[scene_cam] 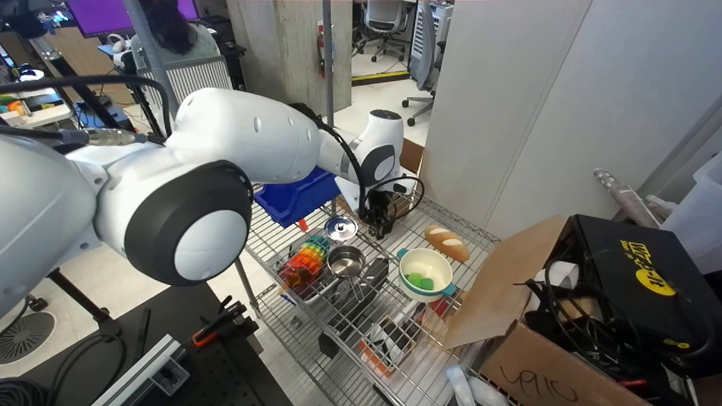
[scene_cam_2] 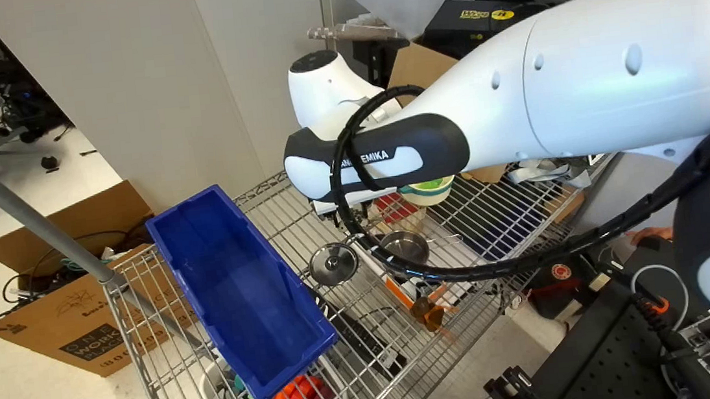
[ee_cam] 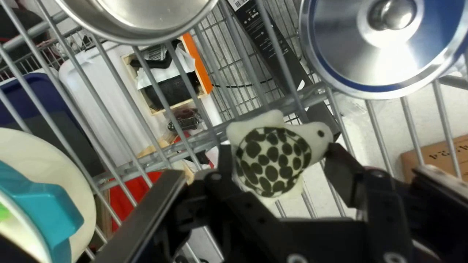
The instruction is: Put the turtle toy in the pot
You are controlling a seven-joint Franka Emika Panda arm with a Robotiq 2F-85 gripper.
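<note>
The turtle toy (ee_cam: 272,159), cream plush with a dark-spotted shell, lies over the wire rack in the wrist view. It is hidden in both exterior views. My gripper (ee_cam: 279,146) has its fingers wide apart around it. The left finger borders the shell and the right fingertip meets the head; the toy looks undeformed. In both exterior views the gripper (scene_cam: 382,228) (scene_cam_2: 351,216) points down, low over the rack. The cream and teal pot (scene_cam: 428,259) holds green things. Its teal handle shows in the wrist view (ee_cam: 51,215), and the pot is partly hidden in an exterior view (scene_cam_2: 430,197).
A metal saucepan (scene_cam: 346,261) and a silver lid (scene_cam: 341,228) sit close to the gripper. A toy bread (scene_cam: 447,243) lies behind the pot. A blue bin (scene_cam_2: 240,289) stands at the rack's end. An open cardboard box (scene_cam: 507,282) is beyond the pot.
</note>
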